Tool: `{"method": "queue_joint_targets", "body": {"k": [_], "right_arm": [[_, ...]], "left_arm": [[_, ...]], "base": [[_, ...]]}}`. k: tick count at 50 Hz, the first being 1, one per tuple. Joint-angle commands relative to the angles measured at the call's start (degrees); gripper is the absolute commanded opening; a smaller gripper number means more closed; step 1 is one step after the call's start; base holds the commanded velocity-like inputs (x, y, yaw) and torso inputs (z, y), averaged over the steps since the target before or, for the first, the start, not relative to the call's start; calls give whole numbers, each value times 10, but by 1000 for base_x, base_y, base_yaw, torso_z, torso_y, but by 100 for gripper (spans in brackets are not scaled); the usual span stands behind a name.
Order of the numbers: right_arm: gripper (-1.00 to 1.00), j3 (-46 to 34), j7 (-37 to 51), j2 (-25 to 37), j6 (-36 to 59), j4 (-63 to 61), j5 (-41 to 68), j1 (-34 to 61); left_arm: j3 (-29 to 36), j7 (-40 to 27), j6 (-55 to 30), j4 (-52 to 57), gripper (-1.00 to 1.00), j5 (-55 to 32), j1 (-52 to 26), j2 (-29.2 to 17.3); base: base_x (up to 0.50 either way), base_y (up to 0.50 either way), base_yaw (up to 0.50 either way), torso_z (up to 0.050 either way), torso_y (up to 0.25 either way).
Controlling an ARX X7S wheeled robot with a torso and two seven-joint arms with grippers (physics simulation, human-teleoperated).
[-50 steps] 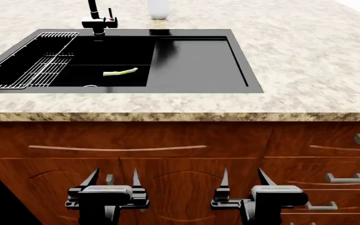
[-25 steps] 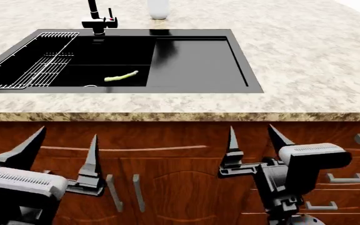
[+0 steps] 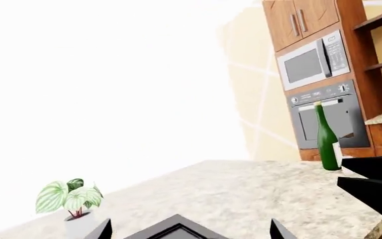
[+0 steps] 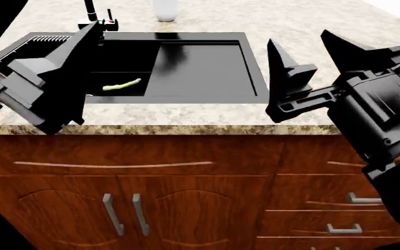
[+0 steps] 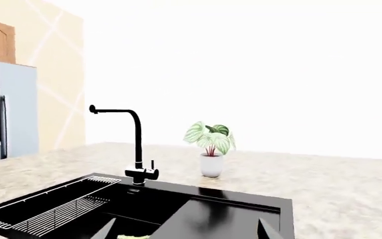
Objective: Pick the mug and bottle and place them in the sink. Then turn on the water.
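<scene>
Head view first: the right gripper [image 4: 310, 49] hangs over the near edge of the tabletop [image 4: 325, 21], its two pointed fingers spread wide with nothing between them, just right of the sink [image 4: 207, 65]. Over on the left, the left gripper [image 4: 82, 47] is up at the sink's near-left corner; only one finger shows clearly there, but the left wrist view catches both tips set wide apart and empty, so it's open too. Between the two lies the glossy black sink, drainboard on the right, wire rack [image 4: 47, 38] at the far left, faucet [image 4: 92, 13] behind, and a small pale green thing [image 4: 121, 85] lying in the basin. A white pot [image 4: 165, 9] sits beyond the far rim. The bottle [image 3: 328, 139] stands upright on the tabletop, well away from the sink. I can't spot the mug.
</scene>
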Motion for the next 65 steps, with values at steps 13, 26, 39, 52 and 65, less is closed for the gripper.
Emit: {"method": "queue_joint_targets", "body": {"k": [13, 26, 39, 52, 65], "right_arm": [[100, -13, 90, 63, 42, 42, 135, 123], [100, -6, 135, 90, 34, 60, 203, 142], [100, -9, 141, 104, 12, 57, 217, 134], [100, -10, 145, 117, -4, 55, 232, 124], [100, -17, 143, 128, -18, 56, 233, 123]], "left_arm": [[123, -15, -75, -77, 100, -109, -225, -18], [132, -24, -80, -88, 100, -120, -253, -17], [136, -24, -81, -85, 100, -124, -265, -19], [147, -31, -86, -88, 100, -138, -283, -19], [151, -30, -85, -87, 100, -142, -284, -19]], "base": [[56, -475, 0, 0, 0], [229, -301, 0, 0, 0], [262, -264, 0, 0, 0], [248, -409, 0, 0, 0], [61, -489, 0, 0, 0]]}}
